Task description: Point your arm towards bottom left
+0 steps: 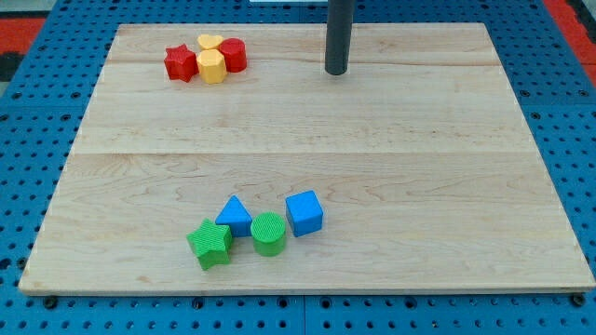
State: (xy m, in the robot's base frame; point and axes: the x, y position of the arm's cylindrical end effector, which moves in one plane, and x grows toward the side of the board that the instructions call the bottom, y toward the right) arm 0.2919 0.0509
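Observation:
My tip (336,71) stands near the top of the wooden board (419,177), a little right of centre, touching no block. At the top left is a cluster: a red star block (180,63), a yellow heart block (209,42), a yellow hexagon block (212,67) and a red cylinder-like block (233,55). The cluster lies well to the left of the tip. Near the bottom centre-left are a green star block (210,243), a blue triangle block (235,215), a green cylinder block (268,234) and a blue cube (304,212), far below the tip.
The board rests on a blue perforated table (568,112). A red area shows at the view's top corners (23,23).

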